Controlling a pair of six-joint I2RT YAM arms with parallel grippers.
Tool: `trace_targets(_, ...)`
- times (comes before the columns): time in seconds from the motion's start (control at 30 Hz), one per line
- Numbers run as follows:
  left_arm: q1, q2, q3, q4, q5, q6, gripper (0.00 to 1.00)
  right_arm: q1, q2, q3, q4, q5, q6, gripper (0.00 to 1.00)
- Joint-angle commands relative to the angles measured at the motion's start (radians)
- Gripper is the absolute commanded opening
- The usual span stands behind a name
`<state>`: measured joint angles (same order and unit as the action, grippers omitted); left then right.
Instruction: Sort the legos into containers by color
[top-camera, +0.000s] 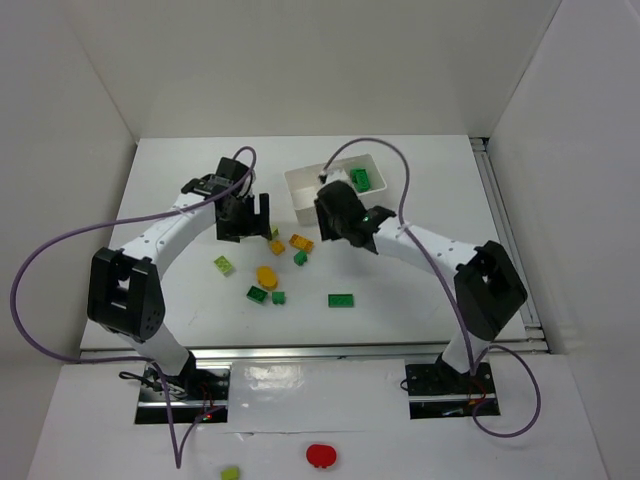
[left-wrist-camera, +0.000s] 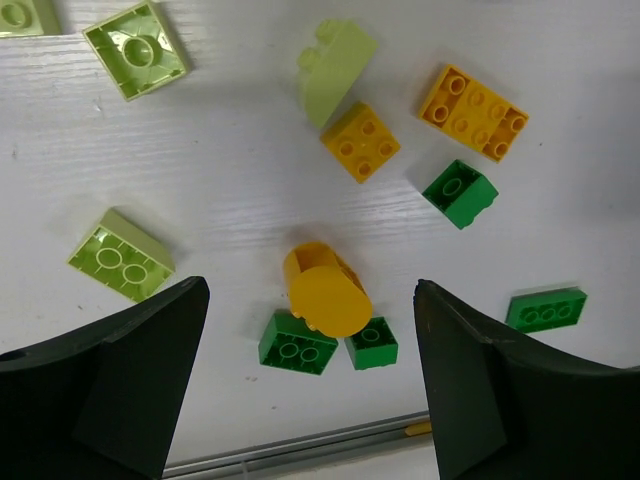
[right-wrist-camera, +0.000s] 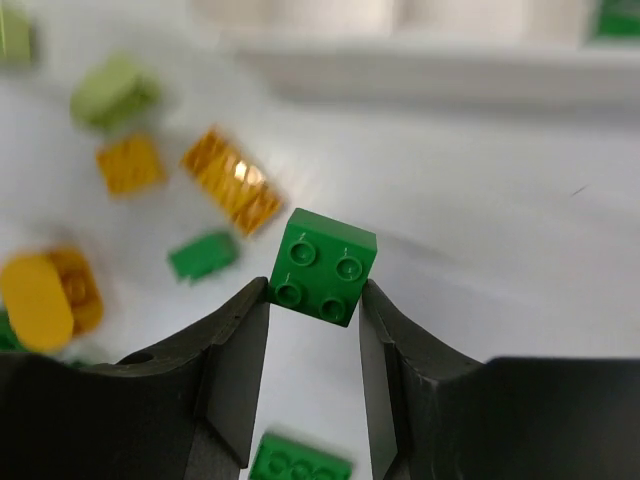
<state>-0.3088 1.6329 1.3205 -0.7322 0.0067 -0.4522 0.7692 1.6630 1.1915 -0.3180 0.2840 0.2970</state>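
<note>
Green lego (right-wrist-camera: 322, 265), clamped inside right claw (right-wrist-camera: 313, 296)

Left pincer (left-wrist-camera: 310, 292) gapes over a rounded orange piece (left-wrist-camera: 327, 292), seemingly touching two green bricks (left-wrist-camera: 297, 343) on the counter (left-wrist-camera: 230, 180).

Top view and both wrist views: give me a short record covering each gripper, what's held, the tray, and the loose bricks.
left gripper: open, empty, over the loose bricks
right gripper: shut on a green brick
tray: another green brick shows near its right end; the right arm hides part of the tray
loose bricks: green, lime and orange, scattered on the table between the arms
</note>
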Motion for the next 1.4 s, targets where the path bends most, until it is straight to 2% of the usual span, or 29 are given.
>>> trace_targets(0.0, 0.074, -0.051, 0.026, 0.027, 0.126, -0.006, 0.93, -0.116, 0.007, 0.132, -0.003, 0.063, -0.028, 0.36)
trace_targets(0.13, 0.161, -0.077, 0.026, 0.016, 0.136, -0.029, 0.93, -0.237, 0.135, 0.314, -0.021, 0.089, -0.029, 0.36)
trace_targets(0.4, 0.333, -0.149, 0.006, -0.004, 0.105, -0.075, 0.93, -0.367, 0.391, 0.583, -0.018, 0.069, -0.019, 0.38)
trace_targets(0.47, 0.364, -0.163, -0.004, -0.004, 0.095, -0.075, 0.93, -0.376, 0.446, 0.626, -0.035, 0.069, -0.010, 0.49)
trace_targets(0.5, 0.364, -0.163, -0.004, -0.004, 0.095, -0.075, 0.93, -0.377, 0.457, 0.670, -0.062, 0.069, -0.010, 0.67)
trace_targets(0.57, 0.378, -0.174, -0.004, -0.013, 0.095, -0.075, 0.93, -0.377, 0.445, 0.683, -0.072, 0.069, -0.010, 0.75)
trace_targets(0.67, 0.387, -0.183, -0.004, -0.013, 0.104, -0.075, 0.93, -0.363, 0.338, 0.596, -0.046, 0.080, -0.010, 0.77)
trace_targets(0.77, 0.387, -0.174, -0.014, -0.013, 0.113, -0.066, 0.93, -0.321, 0.176, 0.418, -0.023, 0.080, -0.010, 0.73)
trace_targets(0.8, 0.387, -0.174, -0.014, -0.013, 0.125, -0.066, 0.92, -0.305, 0.131, 0.307, -0.012, 0.080, -0.010, 0.72)
trace_targets(0.87, 0.387, -0.163, -0.014, -0.004, 0.134, -0.066, 0.92, -0.249, 0.005, 0.193, -0.001, 0.060, -0.010, 0.72)
trace_targets(0.9, 0.387, -0.163, -0.014, -0.004, 0.134, -0.066, 0.92, -0.226, -0.031, 0.092, -0.010, 0.043, -0.010, 0.72)
trace_targets(1.0, 0.387, -0.153, -0.014, 0.007, 0.147, -0.057, 0.92, -0.119, -0.133, -0.059, -0.019, -0.023, -0.010, 0.74)
trace_targets(1.13, 0.387, -0.134, -0.014, 0.007, 0.156, -0.048, 0.91, 0.031, -0.122, -0.115, 0.009, -0.080, 0.008, 0.80)
trace_targets(1.37, 0.387, -0.143, -0.023, 0.016, 0.179, -0.048, 0.91, 0.117, 0.069, -0.035, 0.128, -0.134, -0.001, 0.81)
